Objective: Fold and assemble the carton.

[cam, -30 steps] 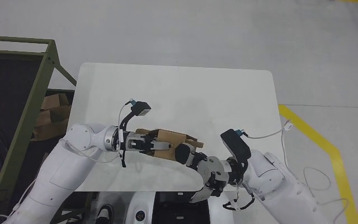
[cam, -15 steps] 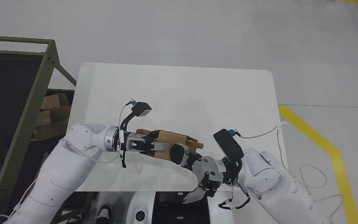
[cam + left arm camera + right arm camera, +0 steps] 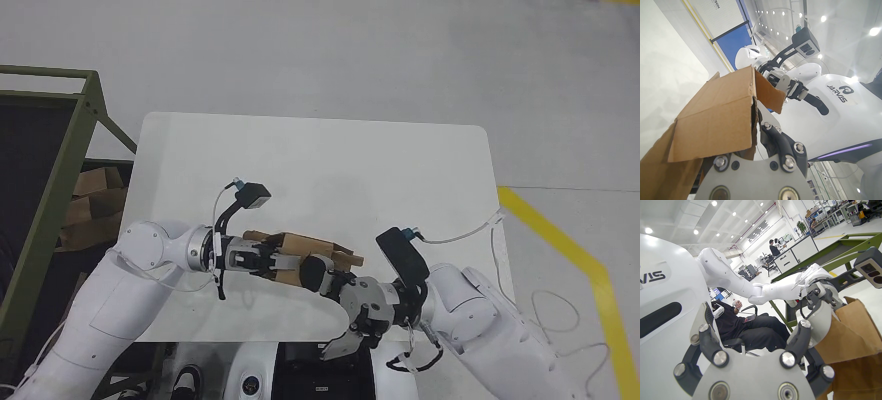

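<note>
Because our left fingers (image 3: pixel 772 137) clamp just one edge of the carton (image 3: pixel 300 244), held above the near part of the bench (image 3: pixel 330 170), while our right fingers (image 3: pixel 707 321) sit spread beside its loose flap (image 3: pixel 770 96), a hard push may twist it free.

Carton (image 3: pixel 300 245) blocks near edge of table (image 3: pixel 400 160) — green rack (image 3: pixel 50 72) flanks left — far half passable

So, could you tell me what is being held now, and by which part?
The left pincer grips the brown cardboard carton by the edge of one wall; the right pincer is open at a flap, gripping nothing.
</note>
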Motion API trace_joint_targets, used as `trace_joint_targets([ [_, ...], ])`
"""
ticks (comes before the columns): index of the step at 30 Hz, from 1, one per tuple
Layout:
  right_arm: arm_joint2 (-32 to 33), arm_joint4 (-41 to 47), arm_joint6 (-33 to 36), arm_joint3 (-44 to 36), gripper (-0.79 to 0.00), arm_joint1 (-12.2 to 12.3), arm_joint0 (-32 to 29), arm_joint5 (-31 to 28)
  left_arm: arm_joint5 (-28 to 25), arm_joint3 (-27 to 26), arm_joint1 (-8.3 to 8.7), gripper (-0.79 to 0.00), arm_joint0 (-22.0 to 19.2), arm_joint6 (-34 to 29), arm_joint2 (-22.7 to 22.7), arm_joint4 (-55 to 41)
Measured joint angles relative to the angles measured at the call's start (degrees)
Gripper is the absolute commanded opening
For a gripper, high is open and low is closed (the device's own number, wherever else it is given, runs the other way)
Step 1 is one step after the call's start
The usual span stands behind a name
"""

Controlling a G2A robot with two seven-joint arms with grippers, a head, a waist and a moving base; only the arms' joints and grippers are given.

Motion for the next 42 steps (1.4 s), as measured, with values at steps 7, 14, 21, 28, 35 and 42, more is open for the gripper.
trace_joint_targets([
  [7,-0.09,-0.59,-0.14,-0.06,0.0,-0.2,0.18,1.14,0.0,0.06,-0.12,-0.785,-0.02,-0.25,-0.01,-0.06],
  [14,0.24,0.2,-0.27,0.79,0.0,-0.28,0.16,2.55,0.13,-0.21,-0.19,-0.785,0.07,-0.27,-0.17,0.3],
  [21,0.8,0.68,-0.37,1.18,0.0,-0.32,-0.12,3.46,0.14,-0.49,-0.28,-0.785,0.11,-0.27,-0.35,0.39],
  [28,1.3,1.18,0.23,1.23,0.0,-0.29,-0.48,3.65,-0.08,-0.52,-0.34,-0.785,0.33,-0.35,-0.63,0.3],
  [35,1.89,1.2,0.37,1.11,0.0,-0.24,-1.14,3.38,-0.3,-0.59,-0.38,-0.785,0.65,-0.48,-1.02,0.15],
  [42,2.11,1.74,1.11,1.22,0.0,-0.2,-1.57,3.46,-0.49,-0.71,-0.46,-0.785,0.76,-0.49,-1.19,-0.1],
])
